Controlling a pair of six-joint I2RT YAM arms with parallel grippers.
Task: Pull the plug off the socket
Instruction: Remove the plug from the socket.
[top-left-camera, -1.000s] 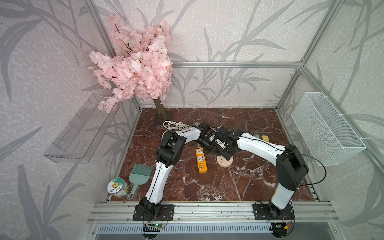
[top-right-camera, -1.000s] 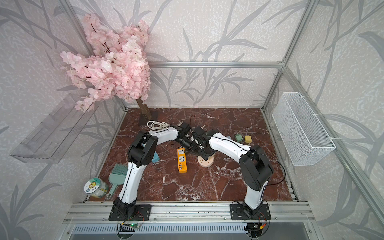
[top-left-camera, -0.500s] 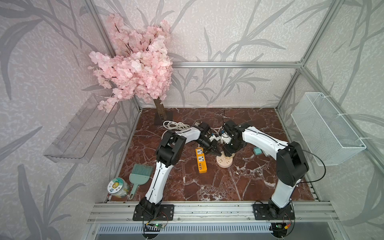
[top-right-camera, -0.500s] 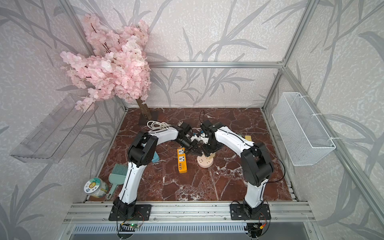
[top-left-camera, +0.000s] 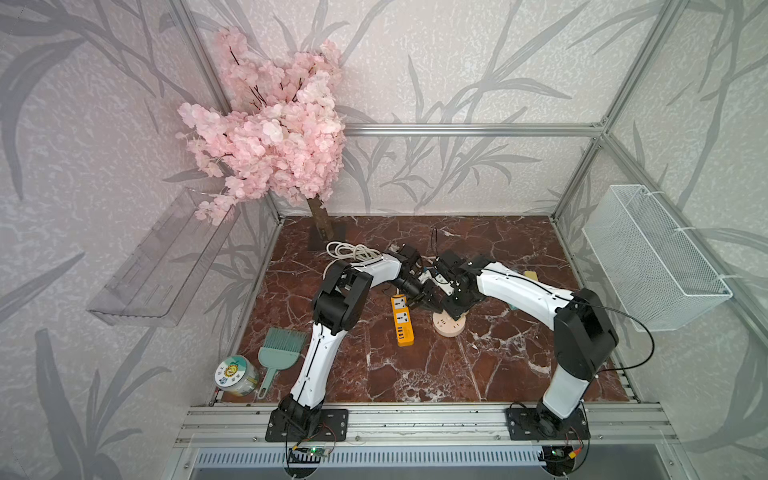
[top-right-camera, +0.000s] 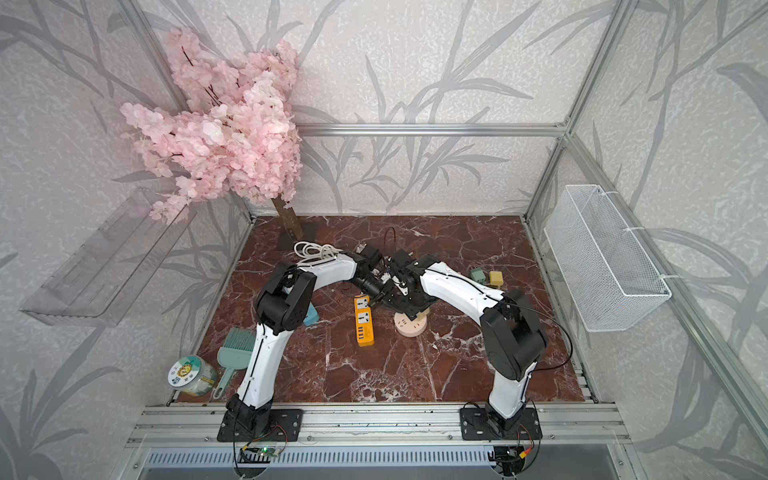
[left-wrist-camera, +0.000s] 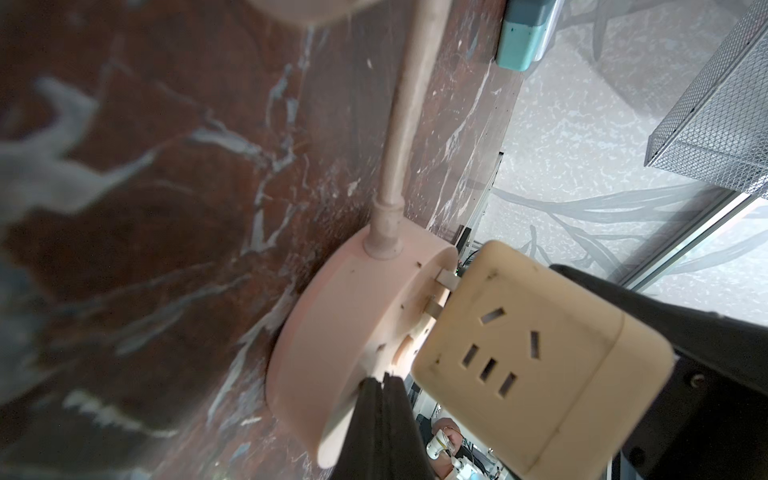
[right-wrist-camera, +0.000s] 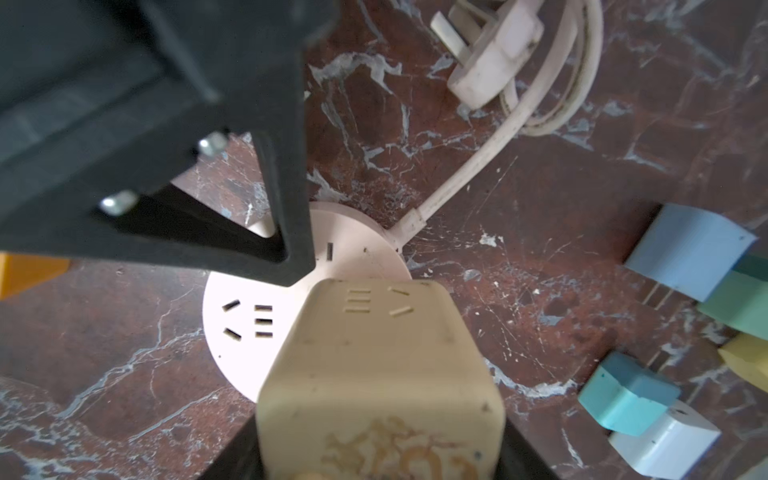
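In both top views the two arms are covering the plug, so it is not showing there. The round pink socket (top-left-camera: 448, 328) is peeking out only halfway from under them. It is sitting on the red marble table (top-left-camera: 415, 374), just beside an orange power strip (top-left-camera: 402, 324). In the right wrist view the near end of the plug (right-wrist-camera: 374, 374) is running off the picture. The plug is looking like a pale yellow cube with little slots on its sides and some brownish marks. It is tilting right over the socket's face. Two metal pins (left-wrist-camera: 446, 280) are showing in the gap between them, but I cannot tell if their ends are inside the holes. A pale cord (left-wrist-camera: 407, 104) is coming out of the socket's side. The right gripper (top-left-camera: 454, 303) is squeezing the plug on two sides. The left gripper (left-wrist-camera: 384, 399) is pinching shut on nothing, with its tips touching the socket's edge.
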